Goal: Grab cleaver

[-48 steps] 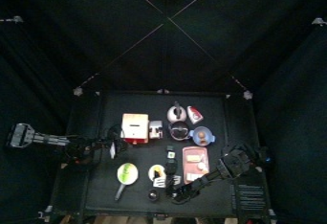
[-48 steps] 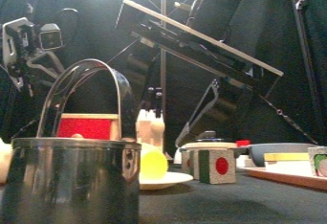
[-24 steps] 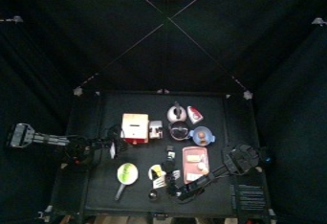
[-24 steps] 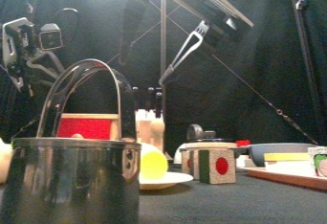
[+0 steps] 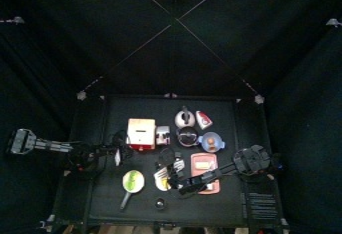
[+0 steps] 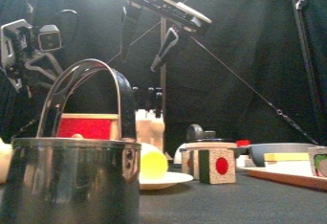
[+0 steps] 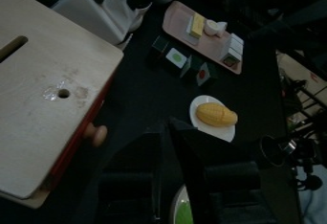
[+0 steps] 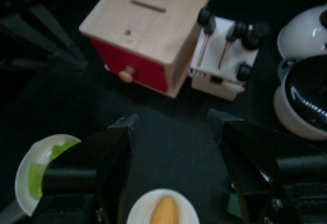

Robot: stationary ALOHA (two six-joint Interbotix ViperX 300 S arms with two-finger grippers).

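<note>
Cleaver: black-handled, seen small; standing in the white knife block, just right of the wooden box. Untouched.
Right fingers: spread wide, nothing held, positioned over the plate near the front edge.
Left fingers: at the left edge; their state cannot be told.
</note>
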